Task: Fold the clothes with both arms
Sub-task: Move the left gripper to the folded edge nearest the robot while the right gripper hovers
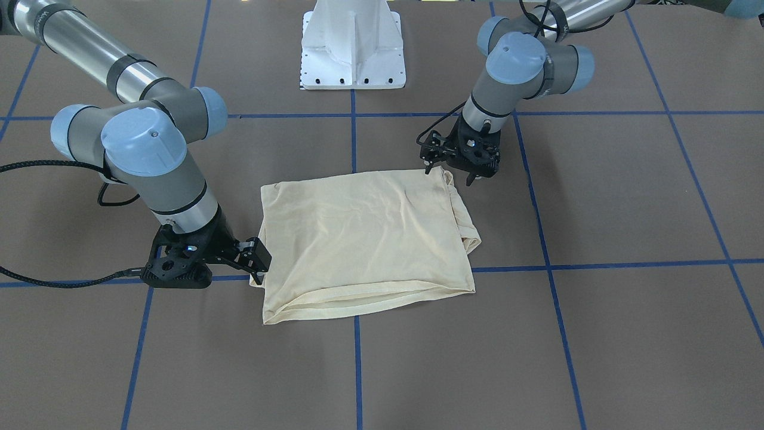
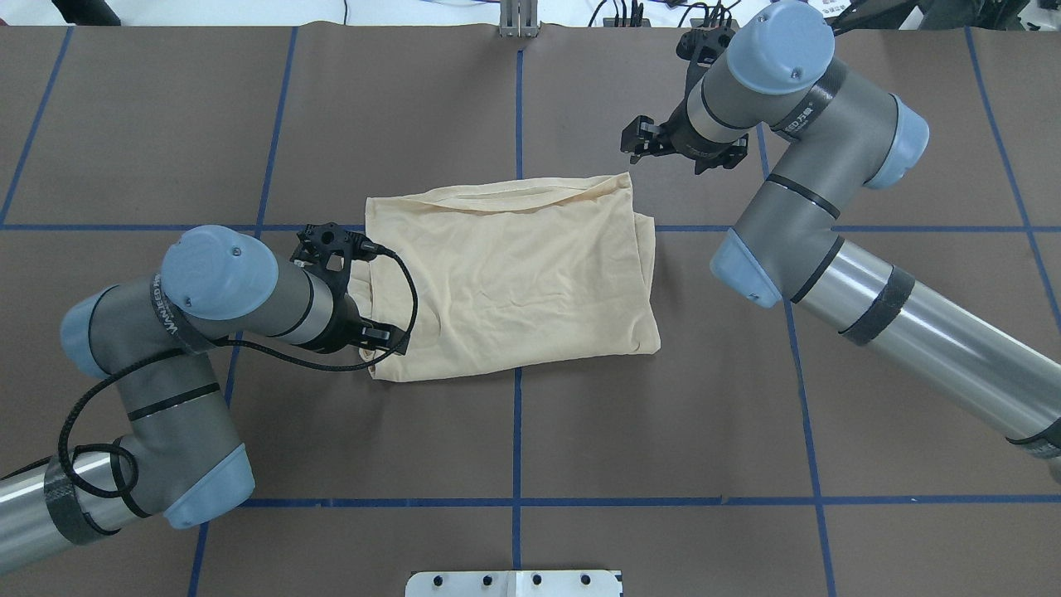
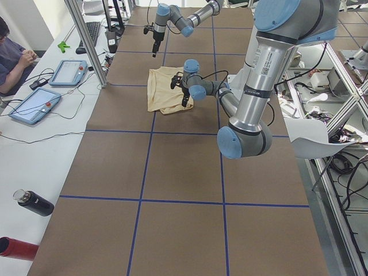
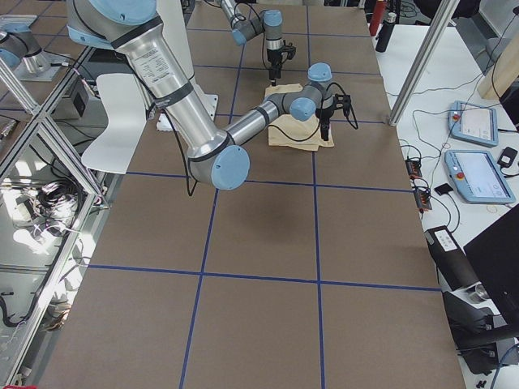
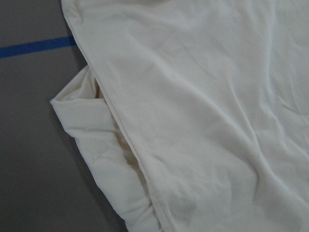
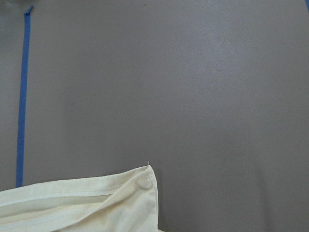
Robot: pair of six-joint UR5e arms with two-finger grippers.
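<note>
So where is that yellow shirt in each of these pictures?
Front-facing: shirt, centre.
Overhead: shirt, centre.
Exterior left: shirt, upper middle, small.
Exterior right: shirt, upper middle, small.
Left wrist: shirt fills most.
Right wrist: shirt, bottom left corner.
Landmark: blue tape lines crossing under it.

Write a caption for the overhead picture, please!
Left arm and right arm flank a folded cream shirt on the brown table.

I look down from behind the base point(image 1: 352, 48), back from across the table point(image 1: 627, 197), and along it from both far ends. Both wrist cameras sit close above the T-shirt point(image 5: 203, 106), which all six views share.
</note>
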